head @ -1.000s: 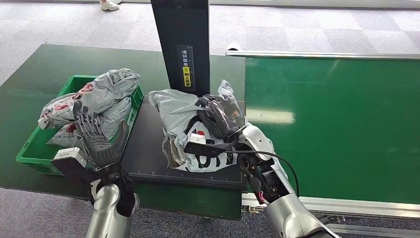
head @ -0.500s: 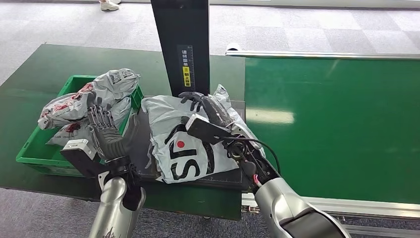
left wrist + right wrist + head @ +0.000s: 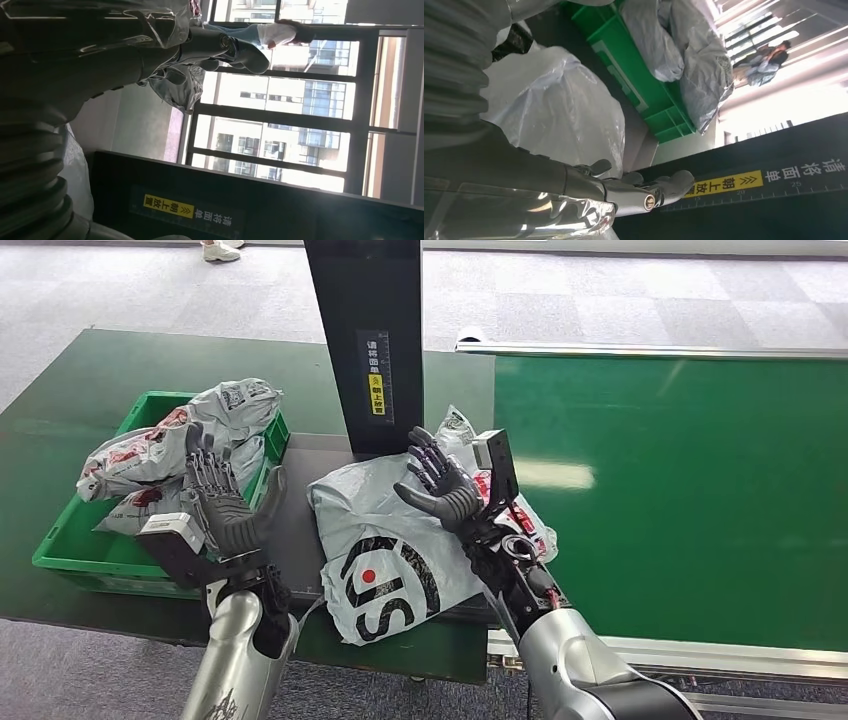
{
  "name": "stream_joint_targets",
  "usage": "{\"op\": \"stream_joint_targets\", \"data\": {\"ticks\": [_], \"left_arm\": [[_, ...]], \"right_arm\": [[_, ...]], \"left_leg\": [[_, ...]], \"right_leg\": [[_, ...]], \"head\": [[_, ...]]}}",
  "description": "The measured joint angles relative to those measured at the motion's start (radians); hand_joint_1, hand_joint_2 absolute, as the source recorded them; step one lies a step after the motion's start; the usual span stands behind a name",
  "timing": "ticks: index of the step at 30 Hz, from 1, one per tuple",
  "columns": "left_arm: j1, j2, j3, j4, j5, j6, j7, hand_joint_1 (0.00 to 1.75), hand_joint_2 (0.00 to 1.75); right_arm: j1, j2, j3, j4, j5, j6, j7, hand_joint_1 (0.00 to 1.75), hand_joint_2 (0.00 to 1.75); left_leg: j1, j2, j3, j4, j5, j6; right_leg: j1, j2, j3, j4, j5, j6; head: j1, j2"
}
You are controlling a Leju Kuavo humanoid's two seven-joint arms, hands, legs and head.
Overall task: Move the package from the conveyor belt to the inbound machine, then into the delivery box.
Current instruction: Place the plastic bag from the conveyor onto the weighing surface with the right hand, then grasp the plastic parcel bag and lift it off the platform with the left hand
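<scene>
Both hands are held with fingers spread and nothing grasped, the right hand (image 3: 443, 487) above the crumpled grey plastic mailer package (image 3: 385, 555) lying on the black flat platform of the inbound machine (image 3: 293, 540), the left hand (image 3: 228, 512) beside the green plastic delivery box (image 3: 82, 540).

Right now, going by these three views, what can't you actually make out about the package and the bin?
- Package: in the head view the right hand and its arm cover the far right part; its label side cannot be seen.
- Green bin: the floor is partly hidden under piled grey bags.
- Black upright: cut off by the picture's top edge.
- Left hand: backlit by windows in the left wrist view.
</scene>
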State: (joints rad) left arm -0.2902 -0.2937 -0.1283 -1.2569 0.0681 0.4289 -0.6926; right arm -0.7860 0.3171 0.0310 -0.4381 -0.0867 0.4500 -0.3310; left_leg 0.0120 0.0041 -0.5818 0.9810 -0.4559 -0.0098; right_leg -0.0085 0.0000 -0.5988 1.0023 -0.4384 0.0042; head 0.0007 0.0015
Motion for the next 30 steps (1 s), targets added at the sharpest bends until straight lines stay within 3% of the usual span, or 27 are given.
{"op": "stream_joint_targets", "data": {"ticks": [3,5,10,15,22,30], "left_arm": [[-0.006,0.000,0.000,0.015,-0.010,-0.009,-0.003,0.00,1.75],[-0.007,0.001,-0.002,0.021,-0.015,-0.041,0.002,0.00,1.75],[-0.007,0.006,-0.016,0.026,-0.014,-0.216,0.066,0.00,1.75],[-0.014,0.012,-0.066,0.061,-0.150,-0.314,0.170,0.00,1.75],[-0.052,0.022,-0.154,0.172,-0.435,-0.316,0.307,0.00,1.75],[-0.112,0.026,-0.220,0.352,-0.744,-0.214,0.504,0.00,1.75]], "right_arm": [[0.000,0.006,-0.038,0.010,-0.060,0.043,-0.009,0.00,1.75],[0.000,0.008,-0.049,0.007,-0.074,0.023,-0.048,0.00,1.75],[0.010,0.008,-0.035,-0.069,-0.049,-0.201,-0.156,0.00,1.75],[0.071,-0.009,0.028,-0.249,-0.034,-0.400,-0.178,0.00,1.75],[0.160,-0.053,0.107,-0.444,0.023,-0.516,-0.156,0.00,1.75],[0.214,-0.090,0.140,-0.528,0.070,-0.541,-0.097,0.00,1.75]], "left_leg": [[0.000,0.000,0.000,0.000,0.000,0.000],[0.000,0.000,0.000,0.000,0.000,0.000],[0.000,0.000,0.000,0.000,0.000,0.000],[0.000,0.000,0.000,0.000,0.000,0.000],[0.000,0.001,0.000,0.000,0.000,0.000],[0.000,0.001,0.000,0.000,0.000,0.000]], "right_leg": [[0.000,0.000,0.000,0.000,0.000,0.000],[0.000,0.000,0.000,0.000,0.000,0.000],[0.000,0.000,0.000,0.000,0.000,0.000],[0.000,0.000,-0.001,0.000,0.000,0.000],[0.000,0.000,-0.001,0.000,0.000,0.000],[0.000,0.000,-0.001,0.000,0.000,0.000]], "head": [[0.000,0.000],[0.000,0.000],[0.000,0.000],[0.000,0.000],[0.000,0.000],[0.000,0.000]]}}
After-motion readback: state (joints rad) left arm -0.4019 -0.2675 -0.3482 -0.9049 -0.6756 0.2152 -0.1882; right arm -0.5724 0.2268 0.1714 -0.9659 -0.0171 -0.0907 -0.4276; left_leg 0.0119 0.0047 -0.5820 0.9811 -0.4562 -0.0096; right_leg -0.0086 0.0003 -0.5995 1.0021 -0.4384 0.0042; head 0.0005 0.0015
